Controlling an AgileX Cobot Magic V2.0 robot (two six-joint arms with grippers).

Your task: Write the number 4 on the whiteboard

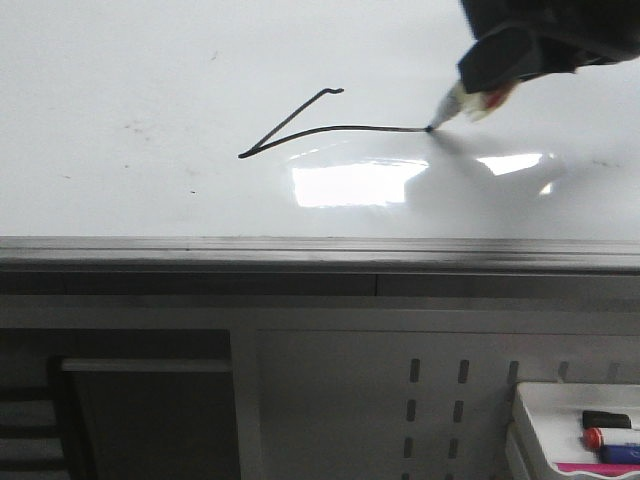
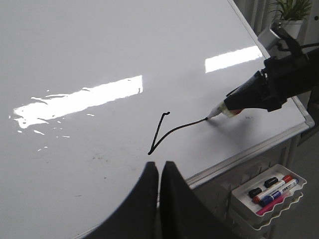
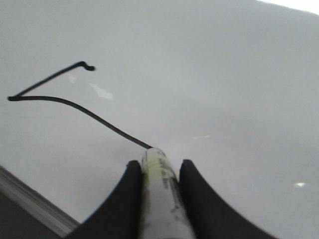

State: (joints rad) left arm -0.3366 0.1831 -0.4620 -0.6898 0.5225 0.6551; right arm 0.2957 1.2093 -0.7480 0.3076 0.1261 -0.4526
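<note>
There is one whiteboard, and on it two joined black strokes of the number 4: one slanted, one long and roughly horizontal. One marker touches the board, and one white tray off its near right corner carries about four markers. Two grippers show: right gripper, left gripper.

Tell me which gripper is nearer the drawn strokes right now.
Right. The right gripper holds the marker with its tip at the number 4 bar's end; the left gripper sits shut, short of the strokes.
</note>
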